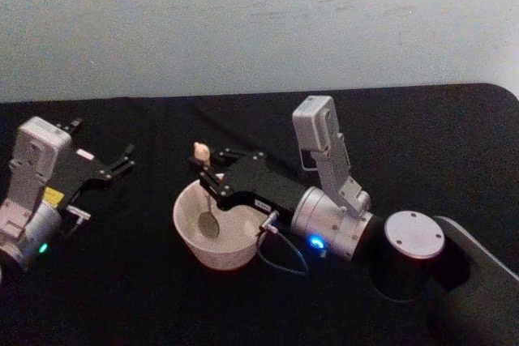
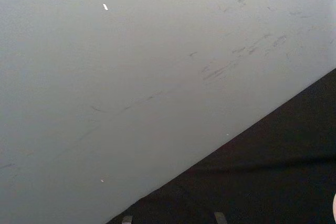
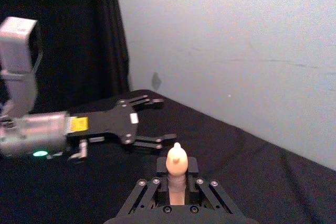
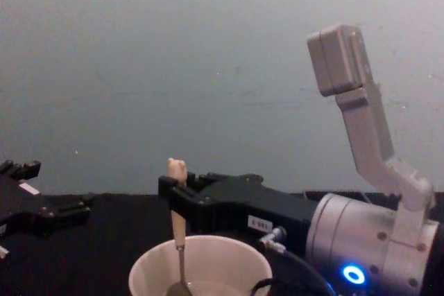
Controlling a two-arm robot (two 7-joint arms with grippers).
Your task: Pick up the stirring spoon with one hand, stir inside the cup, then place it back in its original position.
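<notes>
Spoon hangs bowl-down in the cup, right pincer clamped on its handle for stirring; left pincer idles at left, fingers apart.

My right pincer is matt black, its hard plates dotted with small bright screw heads. Behind it sits a silver-grey wrist housing with a satin, metal-like finish. Between the fingers is the stirring spoon: a smooth, pale beige handle with a dull sheen, and below my pincer a thin neck and bowl of shiny metal. Under it, the cup is smooth, cream-white and faintly glossy. The table beneath wears matt black cloth. Ahead of my pincer, the wall is pale, matt and scuffed. Off to one side, my left pincer shares the matt black finish.
</notes>
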